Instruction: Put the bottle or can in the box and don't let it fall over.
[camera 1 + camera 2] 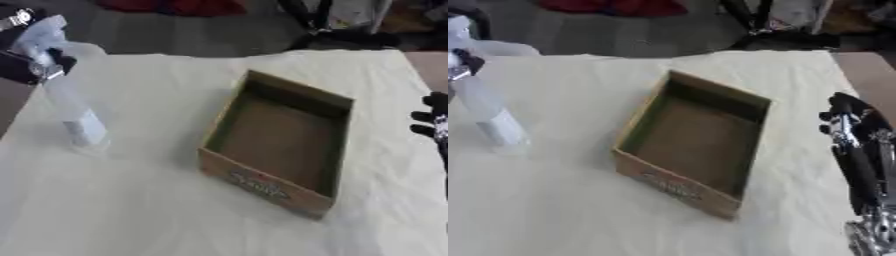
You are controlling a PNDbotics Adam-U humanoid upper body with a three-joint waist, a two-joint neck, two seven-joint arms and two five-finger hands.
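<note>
Leftward, the left hand (35, 60) grips a clear bottle (74, 117) well apart from the box (280, 145); right hand (852, 135) rests open.

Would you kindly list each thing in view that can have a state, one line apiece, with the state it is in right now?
Bottle: clear plastic, tilted, base on the cloth, outside the box.
Cardboard box: open at the top, upright, nothing in it.
Left hand: closed around the bottle's top, holding it.
Right hand: idle at the right edge, fingers straight, holding nothing.
Cloth: pale, spread over the table, slightly wrinkled.
</note>
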